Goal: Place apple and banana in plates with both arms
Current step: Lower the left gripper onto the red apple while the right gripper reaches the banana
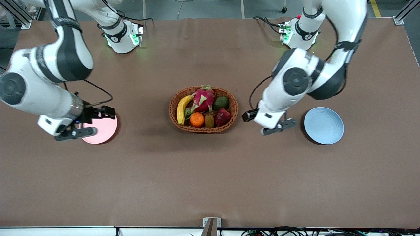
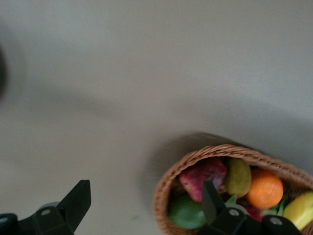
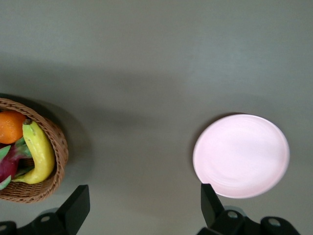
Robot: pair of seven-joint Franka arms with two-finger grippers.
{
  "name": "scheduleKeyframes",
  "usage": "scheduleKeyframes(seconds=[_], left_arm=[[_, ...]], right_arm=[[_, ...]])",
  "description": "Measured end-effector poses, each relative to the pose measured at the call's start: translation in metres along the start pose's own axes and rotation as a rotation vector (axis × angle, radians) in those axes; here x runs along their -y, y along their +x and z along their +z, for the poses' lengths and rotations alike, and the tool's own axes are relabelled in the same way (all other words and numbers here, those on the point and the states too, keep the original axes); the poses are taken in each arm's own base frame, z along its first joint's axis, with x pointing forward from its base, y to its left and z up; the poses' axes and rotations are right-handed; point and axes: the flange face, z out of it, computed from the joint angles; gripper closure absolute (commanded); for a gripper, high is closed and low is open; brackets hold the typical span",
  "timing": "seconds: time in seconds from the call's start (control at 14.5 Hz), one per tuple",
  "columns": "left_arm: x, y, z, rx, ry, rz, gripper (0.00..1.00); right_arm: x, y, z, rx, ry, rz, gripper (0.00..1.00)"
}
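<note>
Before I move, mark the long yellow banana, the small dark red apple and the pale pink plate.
banana [image 1: 181,109], front view, mid-body.
apple [image 1: 222,116], front view, glossy top.
pink plate [image 3: 240,155], right wrist view, centre.

Two small round ridged plates lie on the brown worktop: one pale pink plate [image 1: 104,130] at the frame's left and one light blue plate [image 1: 324,125] at its right. One oval brown wicker basket [image 1: 203,109] sits at the centre. It holds six fruits: one curved yellow banana [image 1: 182,108], one pink dragon fruit [image 1: 203,99], one green avocado [image 1: 221,103], one round orange [image 1: 197,119], one brown kiwi [image 1: 209,121] and one dark red apple [image 1: 222,116].
</note>
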Motion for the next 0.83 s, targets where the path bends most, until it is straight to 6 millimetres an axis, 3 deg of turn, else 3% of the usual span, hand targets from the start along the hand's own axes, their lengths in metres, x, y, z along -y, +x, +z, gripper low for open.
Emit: scheduleKeyframes(seconds=[0.28, 0.48, 0.69, 0.83], left_arm=[[-0.045, -0.045, 0.068, -0.001, 0.034, -0.224, 0.0], [-0.068, -0.07, 0.11, 0.0, 0.017, -0.355, 0.0], [-0.075, -0.081, 0.138, -0.038, 0.035, -0.413, 0.0], [-0.074, -0.083, 0.149, -0.041, 0.046, -0.445, 0.0]], right_arm=[[0.069, 0.006, 0.073, 0.055, -0.004, -0.089, 0.06], [0.108, 0.012, 0.117, 0.074, 0.017, -0.127, 0.13], [0.134, 0.015, 0.151, 0.085, 0.03, -0.149, 0.22], [0.146, 0.015, 0.164, 0.087, 0.034, -0.161, 0.24]])
